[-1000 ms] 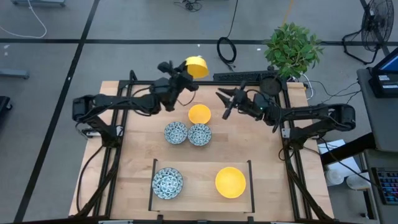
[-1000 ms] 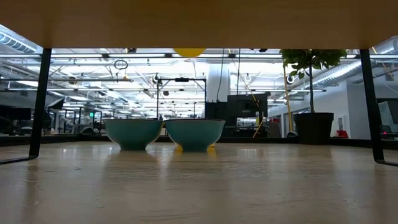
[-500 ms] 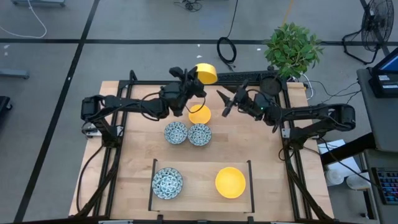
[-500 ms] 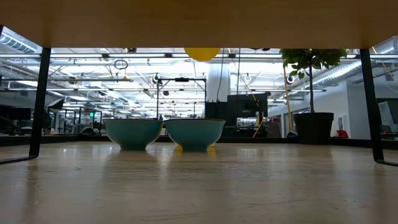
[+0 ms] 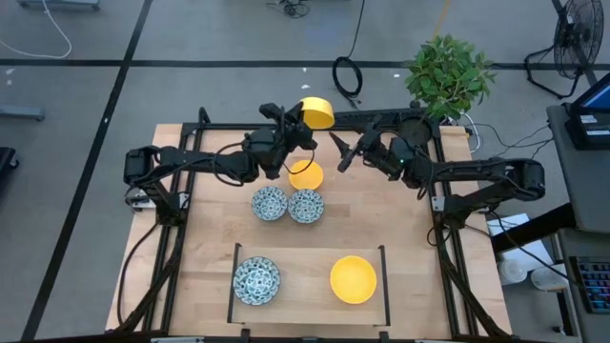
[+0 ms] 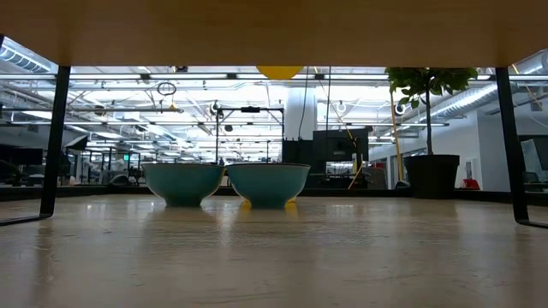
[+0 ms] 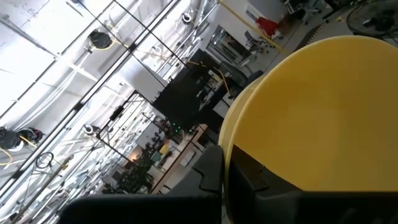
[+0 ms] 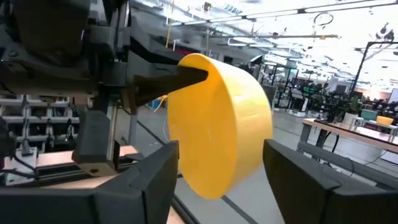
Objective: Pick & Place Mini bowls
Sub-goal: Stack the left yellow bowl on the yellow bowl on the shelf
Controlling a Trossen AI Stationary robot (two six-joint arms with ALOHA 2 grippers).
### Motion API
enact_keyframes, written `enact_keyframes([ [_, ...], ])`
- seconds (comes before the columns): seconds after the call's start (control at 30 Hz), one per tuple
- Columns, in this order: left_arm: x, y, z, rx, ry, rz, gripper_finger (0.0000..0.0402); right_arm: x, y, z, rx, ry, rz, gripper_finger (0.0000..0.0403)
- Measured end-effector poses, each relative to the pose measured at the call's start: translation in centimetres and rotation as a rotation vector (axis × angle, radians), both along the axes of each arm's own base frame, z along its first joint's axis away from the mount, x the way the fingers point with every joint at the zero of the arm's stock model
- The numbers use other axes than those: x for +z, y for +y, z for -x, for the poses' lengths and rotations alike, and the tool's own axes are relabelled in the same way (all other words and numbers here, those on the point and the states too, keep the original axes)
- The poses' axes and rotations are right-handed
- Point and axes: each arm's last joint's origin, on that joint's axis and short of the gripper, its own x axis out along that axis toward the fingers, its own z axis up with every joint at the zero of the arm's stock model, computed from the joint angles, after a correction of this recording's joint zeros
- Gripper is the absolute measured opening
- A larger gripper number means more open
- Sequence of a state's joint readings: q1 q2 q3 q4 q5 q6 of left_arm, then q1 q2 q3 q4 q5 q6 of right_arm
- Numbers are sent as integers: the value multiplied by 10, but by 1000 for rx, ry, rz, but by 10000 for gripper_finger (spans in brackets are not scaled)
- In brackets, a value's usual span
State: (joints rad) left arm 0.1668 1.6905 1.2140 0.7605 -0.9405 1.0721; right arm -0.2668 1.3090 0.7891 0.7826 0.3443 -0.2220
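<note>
My left gripper (image 5: 299,122) is shut on a yellow mini bowl (image 5: 316,111) held high over the table's far edge. In the right wrist view this bowl (image 8: 219,134) is turned on its side. My right gripper (image 5: 340,152) stands open just right of it, a finger on either side, touching nothing. A second yellow bowl (image 5: 306,174) sits on the table below. Two blue-patterned bowls (image 5: 270,203) (image 5: 306,206) stand side by side at mid table. One patterned bowl (image 5: 256,280) and one yellow bowl (image 5: 354,279) sit in the near tray (image 5: 235,276). My left gripper grips the yellow bowl by its rim (image 7: 231,155), one finger (image 7: 210,175) on one side of the wall and one (image 7: 261,180) on the other. The fingers reach in from the table's left, roughly level. The bowl is tipped on its side and lifted clear.
A leafy plant (image 5: 448,74) and a dark round pot (image 5: 413,129) stand at the far right corner. Dark frame bars edge the table on its left and right sides. Bare wood lies between the middle bowls and the tray, and right of them.
My left gripper has carried the yellow bowl toward the table's right, then held still. My right gripper has opened wider and crept toward the far edge, closer to the held bowl.
</note>
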Motion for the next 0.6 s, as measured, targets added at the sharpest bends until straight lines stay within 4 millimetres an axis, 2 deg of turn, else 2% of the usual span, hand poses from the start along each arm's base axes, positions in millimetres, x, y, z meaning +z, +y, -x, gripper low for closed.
enact_keyframes([
  [0.2, 0, -5, -1, -9, 19, -9, 5, 8, -3, -3, -4, 15, -3, 235],
  [0.4, 0, -12, -3, -26, 29, -15, 9, 8, -9, -1, -11, 20, 0, 235],
  [0.6, 0, -15, -4, -61, 30, -23, 12, 4, -17, -2, 53, 5, -33, 235],
])
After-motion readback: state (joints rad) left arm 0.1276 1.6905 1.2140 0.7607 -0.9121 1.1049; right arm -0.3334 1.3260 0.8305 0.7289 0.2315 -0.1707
